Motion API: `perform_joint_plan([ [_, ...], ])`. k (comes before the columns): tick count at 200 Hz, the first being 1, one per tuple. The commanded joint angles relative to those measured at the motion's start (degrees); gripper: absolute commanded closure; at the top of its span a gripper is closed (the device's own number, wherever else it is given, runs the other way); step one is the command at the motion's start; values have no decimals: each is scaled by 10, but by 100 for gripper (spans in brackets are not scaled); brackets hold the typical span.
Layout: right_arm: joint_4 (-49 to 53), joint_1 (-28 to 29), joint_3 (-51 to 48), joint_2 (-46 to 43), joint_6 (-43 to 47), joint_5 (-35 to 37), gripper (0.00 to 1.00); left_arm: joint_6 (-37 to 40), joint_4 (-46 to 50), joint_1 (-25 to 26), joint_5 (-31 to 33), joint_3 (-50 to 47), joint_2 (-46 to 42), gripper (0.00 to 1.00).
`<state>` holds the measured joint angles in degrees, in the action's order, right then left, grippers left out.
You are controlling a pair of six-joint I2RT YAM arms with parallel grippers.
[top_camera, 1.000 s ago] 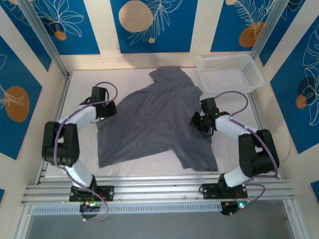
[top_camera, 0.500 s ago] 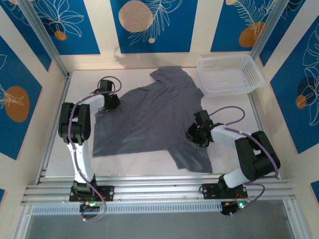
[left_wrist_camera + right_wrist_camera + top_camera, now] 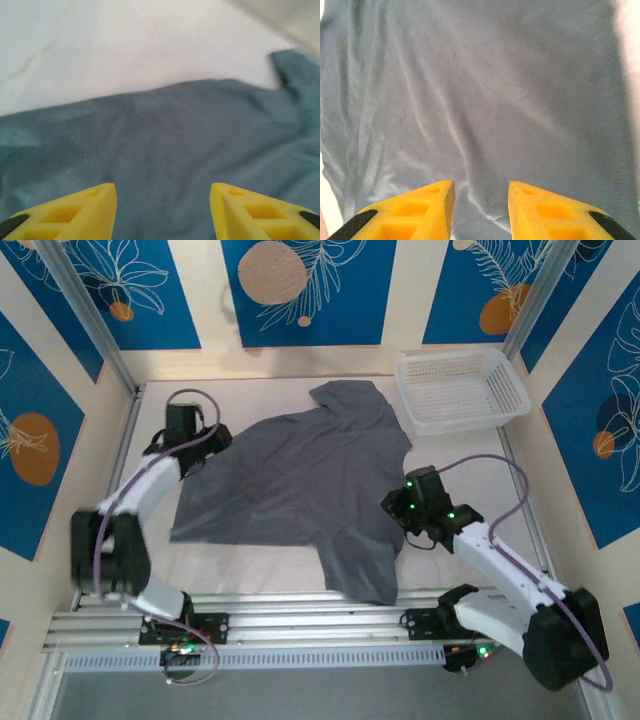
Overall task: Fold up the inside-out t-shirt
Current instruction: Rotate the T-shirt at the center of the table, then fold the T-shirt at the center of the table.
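You're looking at a robot test cell: aluminium frame rails and blue leaf-print wall panels box in a white counter.

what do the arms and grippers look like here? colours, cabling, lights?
Both the left arm and right arm: white links, black joint housings, a lilac cable looped along each. Small green lights on the right one's wrist. The left gripper and right gripper have yellow wedge-shaped fingers with rectangular recesses.

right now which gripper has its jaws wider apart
The left gripper: the gap between its yellow fingers is clearly wider than the right gripper's. Both hang open over the dark grey t-shirt, gripping nothing.
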<state>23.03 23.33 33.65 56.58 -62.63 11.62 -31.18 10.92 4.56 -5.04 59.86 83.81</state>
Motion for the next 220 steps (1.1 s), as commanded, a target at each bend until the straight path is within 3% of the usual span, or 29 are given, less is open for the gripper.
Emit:
perform_joint_plan([
  [1,93,-7,-45,-19,20,-4,64,5,34,-1,22,-76,-115,47],
  [34,105,-2,-60,41,8,-40,58,10,99,-1,126,-158,-250,46],
  [69,48,7,-57,108,11,-54,56,-7,125,-1,162,-208,-300,45],
  [76,40,8,-54,118,11,-58,59,-13,128,-1,165,-215,-302,45],
  [92,44,9,-41,126,10,-48,79,-36,138,-1,166,-222,-299,45],
  [109,76,7,-27,92,7,-14,100,-68,168,-1,174,-222,-293,45],
  [145,134,-27,-25,-63,13,42,100,-164,294,-1,258,-218,-283,38],
  [181,107,-61,-39,-110,26,-9,100,-200,291,-1,196,-256,-278,38],
  [220,82,-62,-46,-120,29,-15,100,-228,278,-1,201,-298,-254,42],
])
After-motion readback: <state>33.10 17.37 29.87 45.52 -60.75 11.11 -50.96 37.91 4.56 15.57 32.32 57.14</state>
